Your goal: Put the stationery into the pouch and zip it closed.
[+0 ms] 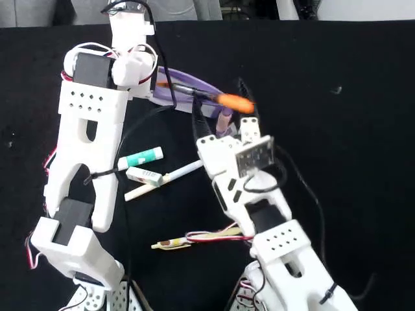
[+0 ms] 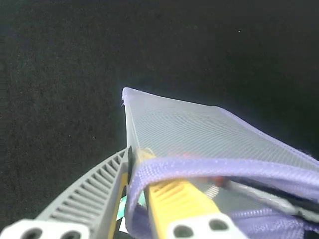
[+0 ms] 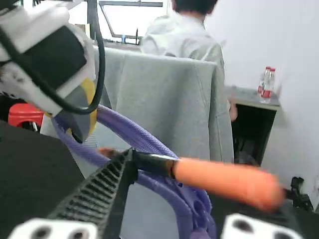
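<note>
Left gripper pinches the pouch rim; right gripper is opening at the orange pen, which should go deep inside

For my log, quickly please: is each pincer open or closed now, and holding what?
Left pincer: closed on the pouch.
Right pincer: open at the pen, not gripping it.

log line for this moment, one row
left gripper: shut on pouch edge | right gripper: opening at orange pen at pouch mouth | on table: glue stick, white pen, yellow pen | zip open
</note>
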{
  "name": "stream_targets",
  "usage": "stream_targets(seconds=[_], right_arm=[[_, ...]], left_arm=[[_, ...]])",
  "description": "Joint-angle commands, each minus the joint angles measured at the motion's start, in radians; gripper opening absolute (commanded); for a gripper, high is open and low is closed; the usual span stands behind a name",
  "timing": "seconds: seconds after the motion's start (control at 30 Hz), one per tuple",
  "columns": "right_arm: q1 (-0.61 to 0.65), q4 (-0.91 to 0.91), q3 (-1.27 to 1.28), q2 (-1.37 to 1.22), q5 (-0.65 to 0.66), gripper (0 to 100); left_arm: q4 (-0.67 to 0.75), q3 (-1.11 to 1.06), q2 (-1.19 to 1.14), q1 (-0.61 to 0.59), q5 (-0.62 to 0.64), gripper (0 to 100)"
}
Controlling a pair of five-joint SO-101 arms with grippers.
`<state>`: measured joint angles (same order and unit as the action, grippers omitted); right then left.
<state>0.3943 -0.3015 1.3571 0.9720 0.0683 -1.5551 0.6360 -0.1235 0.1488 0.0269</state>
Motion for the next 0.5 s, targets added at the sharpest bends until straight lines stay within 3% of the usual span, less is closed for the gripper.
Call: stream_targets(seconds=[0.0,0.27,0.47], right_arm=[[0.006,0.051,-0.079,0.012,0.002,31.5],[-0.034,0.072,-0.084,0.108,0.002,29.3],[-0.141,0.437,-0.156,0.426,0.002,29.3]], left_arm=[[0.020,0.015,-0.006,0.004,0.009,3],[0.037,0.016,-0.006,-0.005,0.006,3],[0.044,0.016,-0.006,-0.036,0.003,3]])
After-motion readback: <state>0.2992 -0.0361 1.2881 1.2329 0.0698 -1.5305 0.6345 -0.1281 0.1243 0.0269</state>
